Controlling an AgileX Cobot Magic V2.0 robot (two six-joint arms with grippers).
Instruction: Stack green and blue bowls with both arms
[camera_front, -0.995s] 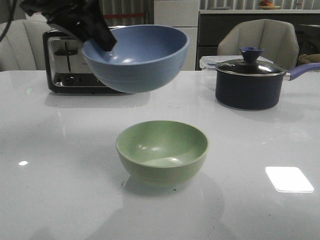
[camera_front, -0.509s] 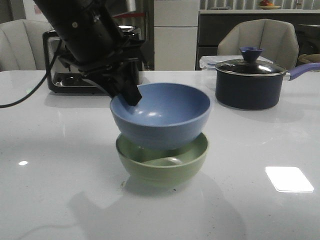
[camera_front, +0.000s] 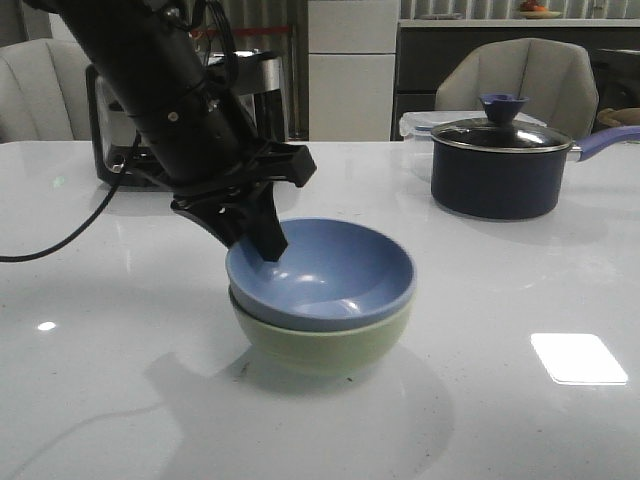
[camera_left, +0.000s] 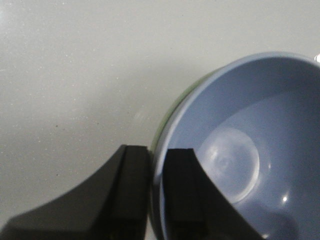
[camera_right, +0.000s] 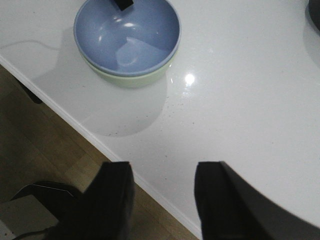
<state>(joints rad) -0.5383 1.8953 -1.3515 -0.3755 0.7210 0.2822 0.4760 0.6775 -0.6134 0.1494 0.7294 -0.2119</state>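
The dusty blue bowl (camera_front: 330, 272) sits nested inside the pale green bowl (camera_front: 330, 342) at the table's middle front. My left gripper (camera_front: 262, 240) is opening on the blue bowl's left rim, one finger inside and one outside. In the left wrist view the gripper (camera_left: 156, 162) loosens around the blue rim (camera_left: 172, 125), with a sliver of the green bowl (camera_left: 161, 127) beneath. The right wrist view shows the blue bowl (camera_right: 127, 35) in the green bowl (camera_right: 135, 79) from afar. My right gripper (camera_right: 162, 172) is open and empty over the table's front edge; it is out of the front view.
A dark lidded saucepan (camera_front: 495, 165) with a blue handle stands at the back right. A toaster (camera_front: 125, 150) stands at the back left behind my left arm. A thin black cable (camera_front: 50, 240) trails to the left. The table's edge (camera_right: 100, 142) and wooden floor show below.
My left arm has lowered the blue bowl from above the green bowl down into it. The blue bowl now rests nested in the green one.
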